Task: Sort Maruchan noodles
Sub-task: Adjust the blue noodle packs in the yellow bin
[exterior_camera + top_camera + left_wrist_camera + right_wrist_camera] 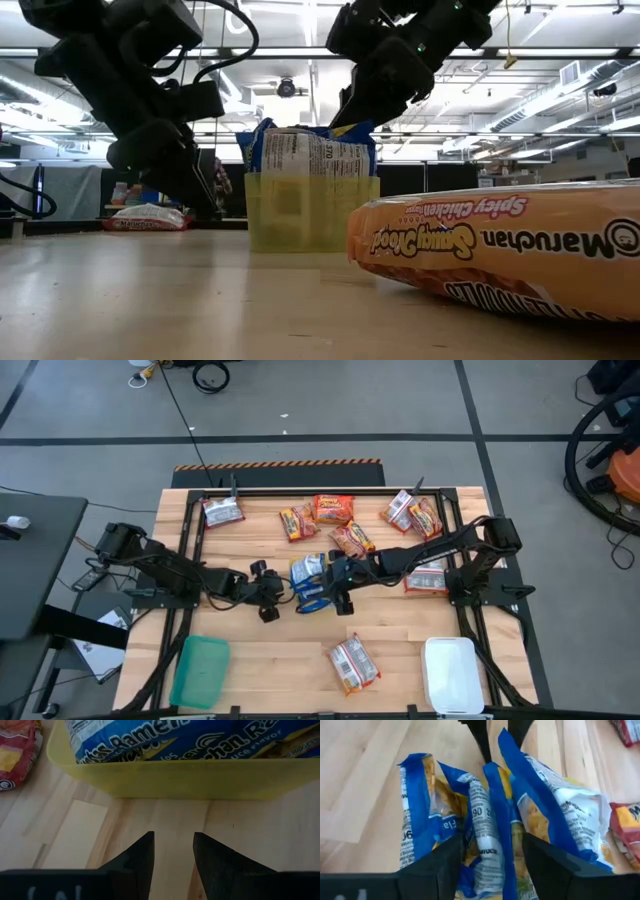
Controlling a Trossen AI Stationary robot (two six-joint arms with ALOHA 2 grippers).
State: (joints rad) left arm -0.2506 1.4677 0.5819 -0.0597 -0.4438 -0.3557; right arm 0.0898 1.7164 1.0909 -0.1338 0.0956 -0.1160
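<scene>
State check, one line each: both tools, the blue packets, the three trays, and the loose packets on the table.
Right tool: open, fingers straddling an upright blue packet.
Left tool: fingers apart, empty, beside the yellow tray.
Blue packets: standing on edge in the yellow tray.
Yellow tray: holding blue packets.
Green tray: empty.
White tray: empty.
Orange-red packets: lying flat, unsorted.

My wooden table (260, 660) sits on a grey concrete floor (400, 400) with dark lines. Black-and-yellow hazard strip (278, 462) behind it. Dark desk (30, 560) at my left. Long ceiling light strips (560, 95) overhead.
</scene>
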